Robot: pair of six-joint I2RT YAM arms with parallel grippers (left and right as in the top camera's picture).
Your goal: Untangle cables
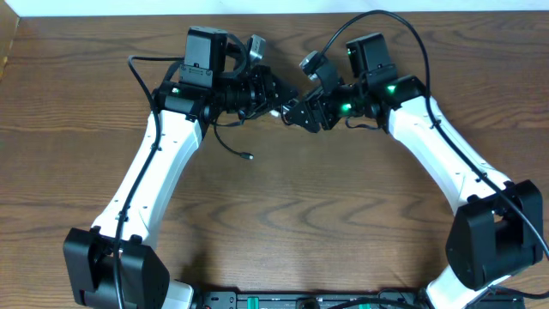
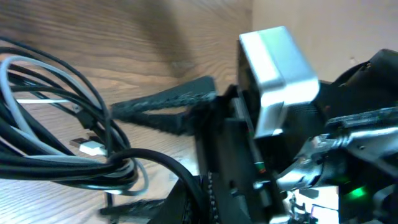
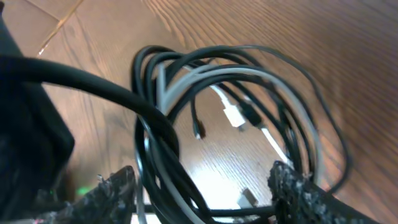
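The cables (image 1: 233, 144) are a bundle of thin black cords with one pale cord, bunched between my two grippers at the back middle of the table. One black end trails toward the front. My left gripper (image 1: 271, 96) is closed at the bundle (image 2: 118, 171). A white plug (image 2: 92, 147) lies beside the loops. My right gripper (image 1: 297, 112) is wide open. The cable loops (image 3: 163, 146) pass between its fingers (image 3: 205, 194) without being pinched. A white plug (image 3: 233, 116) shows inside the loops.
The two wrists almost touch; the right arm's silver camera box (image 2: 280, 68) shows in the left wrist view. Thick black arm wires (image 1: 403, 26) arch over the right arm. The wooden table (image 1: 283, 223) ends close behind the grippers.
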